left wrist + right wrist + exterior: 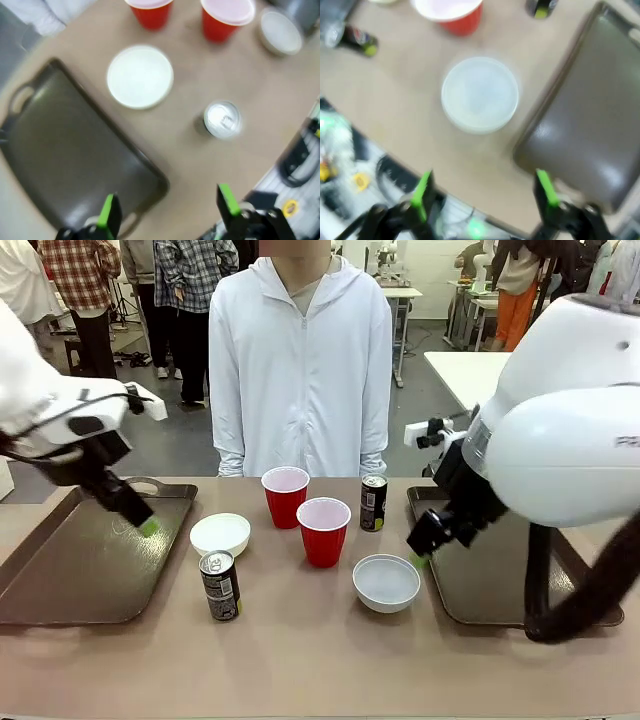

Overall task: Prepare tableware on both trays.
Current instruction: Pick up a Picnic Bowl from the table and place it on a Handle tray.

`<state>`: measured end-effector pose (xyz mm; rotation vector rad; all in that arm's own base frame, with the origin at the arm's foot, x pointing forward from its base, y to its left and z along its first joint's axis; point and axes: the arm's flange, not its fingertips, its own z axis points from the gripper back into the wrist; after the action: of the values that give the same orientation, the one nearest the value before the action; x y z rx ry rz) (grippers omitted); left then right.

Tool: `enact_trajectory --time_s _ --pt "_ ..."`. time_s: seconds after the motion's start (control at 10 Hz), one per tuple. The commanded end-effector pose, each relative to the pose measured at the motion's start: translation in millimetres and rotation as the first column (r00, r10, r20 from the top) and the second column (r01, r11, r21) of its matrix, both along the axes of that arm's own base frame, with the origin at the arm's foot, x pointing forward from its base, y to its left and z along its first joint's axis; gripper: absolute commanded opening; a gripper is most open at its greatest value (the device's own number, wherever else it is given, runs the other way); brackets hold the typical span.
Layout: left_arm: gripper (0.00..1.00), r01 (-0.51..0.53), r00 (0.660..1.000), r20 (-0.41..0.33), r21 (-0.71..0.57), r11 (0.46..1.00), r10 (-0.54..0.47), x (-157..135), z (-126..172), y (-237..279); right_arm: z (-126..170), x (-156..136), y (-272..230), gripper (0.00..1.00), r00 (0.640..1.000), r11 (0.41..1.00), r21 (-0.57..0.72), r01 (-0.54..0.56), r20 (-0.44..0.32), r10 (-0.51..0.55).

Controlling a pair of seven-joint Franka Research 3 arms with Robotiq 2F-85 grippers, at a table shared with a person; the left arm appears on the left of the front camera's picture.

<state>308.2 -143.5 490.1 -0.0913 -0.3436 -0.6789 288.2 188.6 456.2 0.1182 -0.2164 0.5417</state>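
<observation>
Both grippers are spread wide and nothing is held. The left gripper (143,523) hangs high over the left tray (60,580), near its inner edge. The right gripper (418,552) is held at the inner edge of the right tray (490,600), just beside the right bowl (386,582). Both trays are bare. All tableware stands on the table between them: the left bowl (220,533), the left can (220,585), the far cup (285,495), the near cup (323,530), the right bowl and the right can (373,503).

The slim cans could be tipped if struck sideways by a finger. The cups stand close together, so one could be knocked while the other is taken. A smooth bowl rim could slip from the pads.

Each arm is bent downward, with the fingers slanted toward the table's middle.
</observation>
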Motion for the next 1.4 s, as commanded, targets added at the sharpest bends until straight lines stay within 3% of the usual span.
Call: enact_trajectory --time_s 0.0,0.2,0.4,0.5,0.6,0.7,0.9,1.1,1.3 --pt "1.00 0.034 0.997 -0.075 -0.028 0.999 -0.036 -52.7 -13.6 23.6 -34.4 -62.7 -22.0 1.00 0.989 1.000 0.005 0.014 -0.147 -0.013" --pt "1.00 0.002 0.999 -0.049 -0.139 0.990 -0.009 -29.2 -25.9 31.0 -30.0 -44.8 -39.2 1.00 0.997 0.998 0.066 0.024 -0.077 -0.019" --pt "1.00 -0.005 1.000 -0.024 -0.300 0.954 -0.002 1.1 -38.5 50.7 -30.7 -23.7 -73.6 1.00 0.998 0.967 0.247 -0.066 0.034 0.060" --pt "1.00 -0.004 1.000 -0.029 -0.392 0.920 -0.009 7.2 -43.8 66.6 -29.8 -24.9 -96.6 1.00 0.995 0.944 0.315 -0.095 0.071 0.077" --pt "1.00 -0.001 0.999 -0.034 -0.495 0.869 -0.018 9.8 -45.2 90.5 -29.7 -31.3 -135.5 1.00 0.986 0.888 0.442 -0.125 0.153 0.062" --pt "1.00 -0.007 0.998 -0.059 -0.572 0.820 -0.033 11.2 -49.7 121.4 -34.1 -39.3 -163.3 1.00 0.982 0.854 0.509 -0.102 0.189 0.004" --pt "1.00 -0.053 0.997 -0.079 -0.648 0.760 0.002 6.9 -57.8 181.3 -50.3 -62.5 -217.3 1.00 0.978 0.806 0.588 -0.075 0.201 -0.056" --pt "1.00 -0.125 0.988 -0.152 -0.651 0.748 0.032 -1.7 -74.7 235.3 -72.3 -87.8 -261.4 1.00 0.983 0.776 0.631 -0.012 0.151 -0.108" --pt "1.00 -0.216 0.973 -0.208 -0.660 0.720 0.101 -12.4 -84.9 272.7 -84.6 -97.4 -279.3 1.00 0.991 0.783 0.622 -0.004 0.106 -0.080"
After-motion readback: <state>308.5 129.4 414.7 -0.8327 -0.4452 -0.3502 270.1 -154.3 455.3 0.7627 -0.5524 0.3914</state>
